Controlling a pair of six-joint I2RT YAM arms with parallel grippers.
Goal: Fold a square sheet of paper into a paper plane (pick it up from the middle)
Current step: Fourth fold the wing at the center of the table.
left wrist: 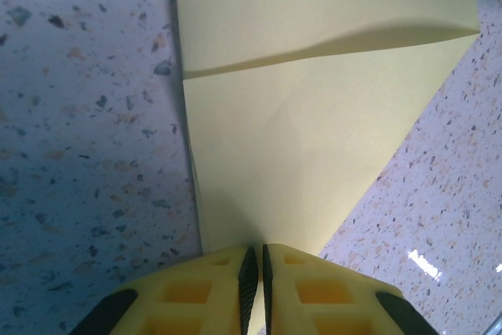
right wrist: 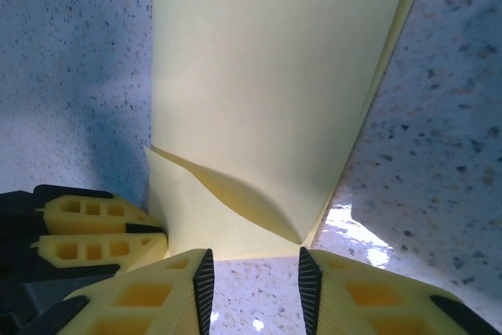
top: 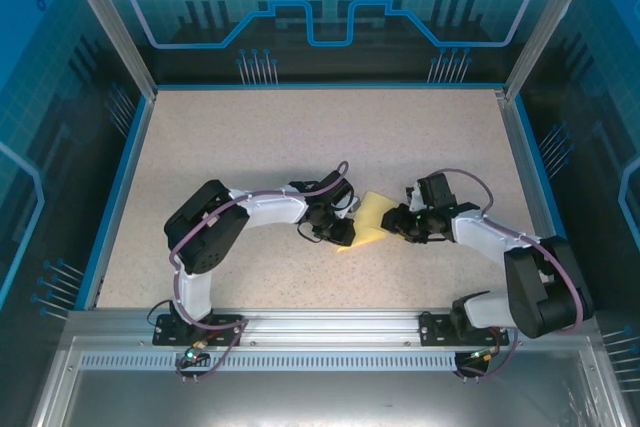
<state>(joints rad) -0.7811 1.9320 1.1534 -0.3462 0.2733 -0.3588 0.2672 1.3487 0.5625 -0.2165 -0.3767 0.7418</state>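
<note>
Paper (left wrist: 314, 154) (partly folded) lies on the table (top: 300, 137), corner pinched by the left gripper (left wrist: 256, 263); right gripper (right wrist: 255, 271) gapes narrowly, empty.

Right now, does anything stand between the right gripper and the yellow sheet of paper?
Nothing visible does. The right gripper faces the near edge of the sheet of paper with open jaws, and bare table lies between them. The left gripper pinches the sheet off to one side, outside that gap.
</note>
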